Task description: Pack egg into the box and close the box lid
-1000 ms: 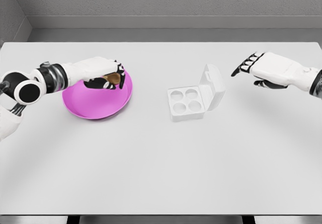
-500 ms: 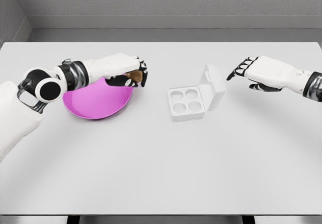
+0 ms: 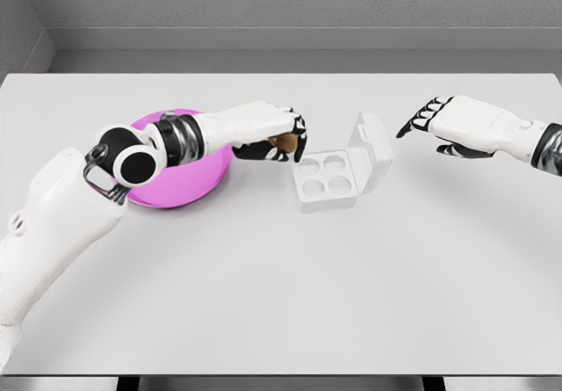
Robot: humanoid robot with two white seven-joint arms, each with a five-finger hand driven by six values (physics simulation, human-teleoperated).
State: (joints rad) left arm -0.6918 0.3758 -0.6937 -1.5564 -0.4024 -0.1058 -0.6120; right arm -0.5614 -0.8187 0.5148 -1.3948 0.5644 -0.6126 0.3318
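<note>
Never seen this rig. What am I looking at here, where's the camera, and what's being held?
This is a simulator render from a camera on a humanoid robot's head, looking down at a white table. Two white arms with five-finger hands reach in. The left hand has its fingers curled around a small brown egg, just left of an open white four-cup egg box whose lid stands raised. A round pink plate lies behind the left arm. The right hand hovers to the box's right, fingers relaxed and holding nothing.

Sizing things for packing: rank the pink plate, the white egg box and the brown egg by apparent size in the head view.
1. Round pink plate, partly hidden by the arm.
2. White four-cup egg box, lid open.
3. Brown egg, mostly covered by the left hand.
</note>
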